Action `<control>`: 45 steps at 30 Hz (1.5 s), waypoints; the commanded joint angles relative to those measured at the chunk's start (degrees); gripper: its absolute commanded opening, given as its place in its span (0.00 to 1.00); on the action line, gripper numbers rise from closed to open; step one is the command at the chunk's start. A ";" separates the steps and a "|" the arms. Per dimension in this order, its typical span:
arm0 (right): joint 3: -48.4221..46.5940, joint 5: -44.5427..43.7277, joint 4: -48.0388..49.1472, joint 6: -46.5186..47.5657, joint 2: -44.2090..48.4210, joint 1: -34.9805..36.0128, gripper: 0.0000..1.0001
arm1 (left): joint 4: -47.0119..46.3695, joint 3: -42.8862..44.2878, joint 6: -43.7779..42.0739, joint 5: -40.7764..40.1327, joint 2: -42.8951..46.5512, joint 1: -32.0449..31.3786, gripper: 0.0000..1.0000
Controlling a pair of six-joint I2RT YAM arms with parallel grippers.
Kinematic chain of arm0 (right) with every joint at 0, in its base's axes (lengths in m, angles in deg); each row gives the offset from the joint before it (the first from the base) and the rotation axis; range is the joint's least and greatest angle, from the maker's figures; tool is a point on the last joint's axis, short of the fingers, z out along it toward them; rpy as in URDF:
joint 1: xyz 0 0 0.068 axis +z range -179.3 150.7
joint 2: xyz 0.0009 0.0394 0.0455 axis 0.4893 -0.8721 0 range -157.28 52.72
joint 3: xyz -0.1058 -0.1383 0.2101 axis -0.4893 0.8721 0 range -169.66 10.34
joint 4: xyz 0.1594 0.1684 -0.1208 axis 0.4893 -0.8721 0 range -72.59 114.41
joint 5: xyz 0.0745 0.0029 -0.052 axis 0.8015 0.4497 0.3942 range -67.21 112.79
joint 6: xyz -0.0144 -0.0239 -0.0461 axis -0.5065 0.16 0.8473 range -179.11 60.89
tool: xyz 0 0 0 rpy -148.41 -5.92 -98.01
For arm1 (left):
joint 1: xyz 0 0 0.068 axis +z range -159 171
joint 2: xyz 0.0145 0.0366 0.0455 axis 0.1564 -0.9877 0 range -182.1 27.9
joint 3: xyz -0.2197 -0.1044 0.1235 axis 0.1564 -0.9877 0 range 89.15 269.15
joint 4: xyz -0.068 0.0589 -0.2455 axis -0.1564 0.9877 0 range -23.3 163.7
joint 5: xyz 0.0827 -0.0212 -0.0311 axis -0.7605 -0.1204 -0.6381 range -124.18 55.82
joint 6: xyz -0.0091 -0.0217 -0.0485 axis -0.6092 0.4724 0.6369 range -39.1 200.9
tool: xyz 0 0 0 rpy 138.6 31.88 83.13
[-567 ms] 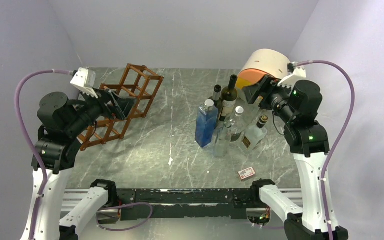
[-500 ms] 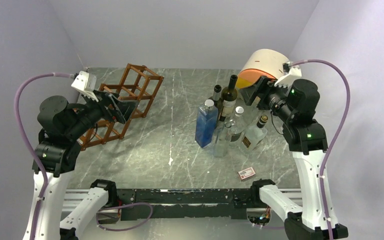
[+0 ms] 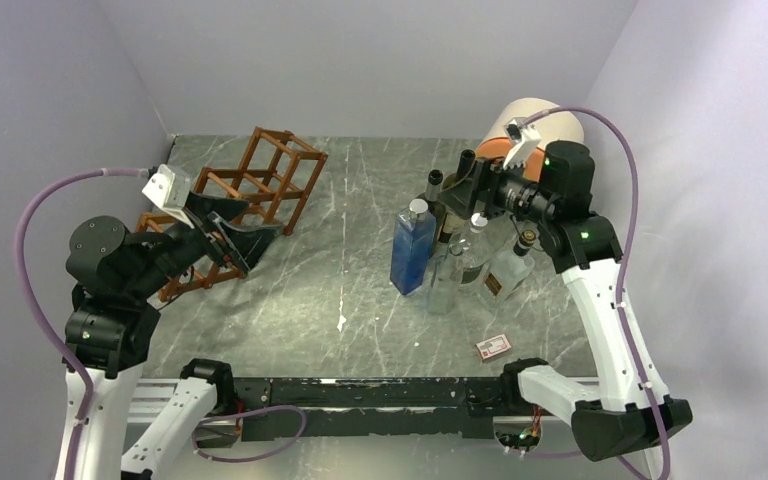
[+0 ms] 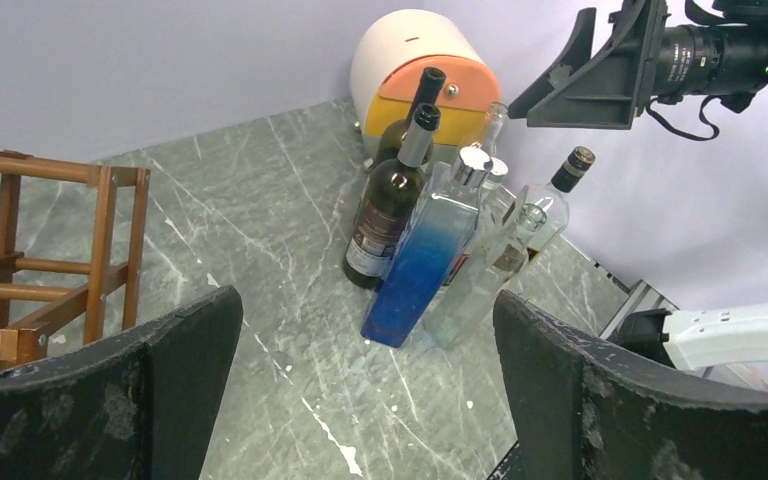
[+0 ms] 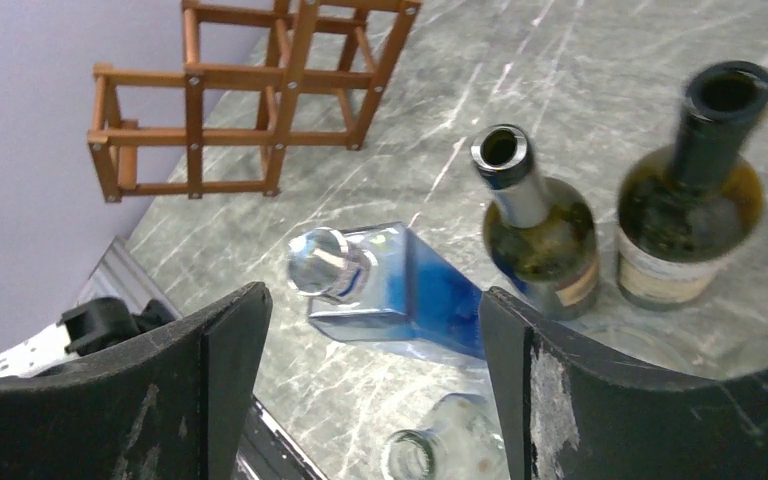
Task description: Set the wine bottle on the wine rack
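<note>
Raised near the left edge: left gripper [image 3: 260,218], fingers spread wide, likely to leave room. Hovering right of centre over the upright wine bottle [image 5: 538,225]: right gripper [image 3: 470,188], fingers parted, seemingly lining up on the neck. Toward the far-left corner: wine rack [image 5: 193,110], no bottle seen in it.

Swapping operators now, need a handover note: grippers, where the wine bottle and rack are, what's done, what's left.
Left gripper: open, empty, raised near the wine rack.
Right gripper: open, empty, above the bottle cluster, gripping nothing.
The slim dark wine bottle and wide dark wine bottle stand upright on the table beside the blue bottle. The rack cells in view look empty.
Done: nothing placed.
Left: grip a wine bottle, carry it across, lay it in a rack cell.
</note>
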 commanded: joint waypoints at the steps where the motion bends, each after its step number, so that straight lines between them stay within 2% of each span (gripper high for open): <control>1: -1.63 -3.05 2.89 2.31 0.02 6.23 0.82 | -2.51 -1.41 1.35 3.98 0.30 0.81 1.00; 4: -3.54 -15.21 1.56 3.01 -2.39 14.00 0.84 | -3.23 -2.12 1.31 4.64 -0.09 0.82 1.00; 9: -6.47 -32.60 -0.80 3.11 -6.43 22.72 0.85 | -3.53 -2.38 1.24 3.57 -0.74 0.82 1.00; 12: -5.90 -37.90 -0.99 3.63 -6.56 25.34 0.85 | -3.98 -2.75 1.38 3.52 -0.93 0.82 1.00; 18: -2.92 -34.34 -2.97 7.62 -7.55 27.03 0.86 | -4.66 -3.18 0.72 2.96 -1.59 0.82 1.00; 26: 3.22 -30.74 -0.50 11.49 -8.27 27.30 0.84 | -7.14 -4.66 -1.56 2.96 -3.28 0.82 1.00; 32: 3.03 -29.07 1.39 13.88 -9.97 27.33 0.69 | -10.70 -6.61 -2.02 2.55 -4.75 0.82 1.00; 38: 4.54 -28.66 3.23 15.40 -9.76 27.41 0.42 | -14.99 -8.84 -3.38 4.45 -6.53 0.86 1.00; 43: 2.99 -28.81 6.51 12.56 -9.38 27.44 0.31 | -23.29 -12.71 -4.20 9.46 -8.68 0.69 0.99; 45: 2.70 -28.21 9.55 9.35 -8.87 27.43 0.29 | -26.66 -14.59 -3.98 10.75 -9.37 0.24 1.00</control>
